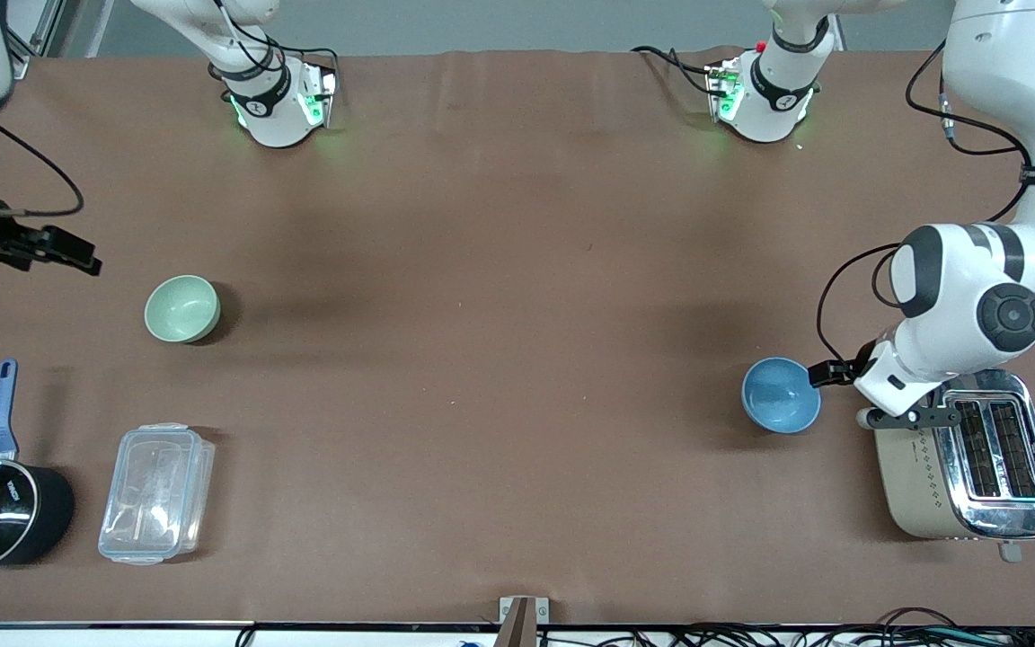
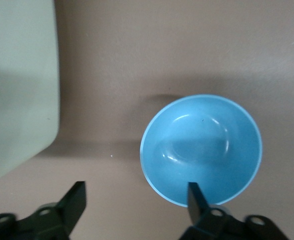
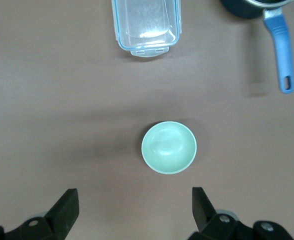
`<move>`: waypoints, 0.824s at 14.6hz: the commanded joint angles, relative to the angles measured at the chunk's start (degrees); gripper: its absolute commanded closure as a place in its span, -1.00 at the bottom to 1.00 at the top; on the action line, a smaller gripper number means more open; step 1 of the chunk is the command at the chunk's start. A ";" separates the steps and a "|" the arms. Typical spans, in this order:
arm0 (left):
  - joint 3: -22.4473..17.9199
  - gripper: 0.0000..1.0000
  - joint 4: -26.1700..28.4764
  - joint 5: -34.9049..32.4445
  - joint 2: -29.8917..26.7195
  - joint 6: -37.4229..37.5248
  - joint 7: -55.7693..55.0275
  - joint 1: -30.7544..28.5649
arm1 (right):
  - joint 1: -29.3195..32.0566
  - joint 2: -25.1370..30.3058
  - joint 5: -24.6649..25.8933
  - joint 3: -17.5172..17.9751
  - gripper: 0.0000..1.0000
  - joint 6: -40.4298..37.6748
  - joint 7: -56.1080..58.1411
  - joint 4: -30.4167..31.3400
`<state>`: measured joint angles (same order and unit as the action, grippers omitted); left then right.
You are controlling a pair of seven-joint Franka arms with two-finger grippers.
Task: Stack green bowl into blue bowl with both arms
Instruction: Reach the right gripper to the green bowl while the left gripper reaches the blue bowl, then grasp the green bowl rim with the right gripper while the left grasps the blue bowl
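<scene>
I noted the released left tool [image 2: 132,200] above and beside the blue bowl, while the released right tool [image 3: 132,207] hung well above the green bowl [image 3: 168,147].

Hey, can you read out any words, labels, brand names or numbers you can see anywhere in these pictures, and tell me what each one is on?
None can be read.
Saucepan: small white lettering on the inner rim, too small to read.
Toaster: dark marks along its pale side in the left wrist view, too blurred to read.
Green bowl, blue bowl, clear container: no text visible.
</scene>
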<state>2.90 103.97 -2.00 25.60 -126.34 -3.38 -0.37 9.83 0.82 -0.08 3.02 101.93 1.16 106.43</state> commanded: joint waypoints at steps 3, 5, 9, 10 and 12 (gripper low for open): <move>0.26 -0.15 0.18 -1.16 3.75 -3.74 -0.92 0.02 | 2.38 1.29 -1.32 0.58 -0.99 14.42 1.39 16.33; 0.26 0.02 -0.09 -0.99 5.41 -4.27 -1.27 0.11 | 4.75 0.16 -1.32 0.49 -0.97 17.41 3.05 18.97; 0.26 0.43 -0.61 -0.81 7.26 -5.41 -3.73 0.63 | 11.34 -10.46 -2.72 0.58 -0.92 24.61 11.82 20.13; 0.35 0.60 -1.31 -0.81 8.05 -5.41 -4.17 0.64 | 12.75 -13.71 -4.21 0.58 -0.92 27.07 14.98 20.13; 0.44 0.93 -1.49 -0.38 8.50 -5.41 -6.27 0.72 | 14.51 -18.03 -8.07 0.67 -0.91 30.24 19.91 20.04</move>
<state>3.16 103.57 -2.00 33.21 -131.42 -7.23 0.14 22.33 -12.65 -4.59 2.77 129.75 16.57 127.22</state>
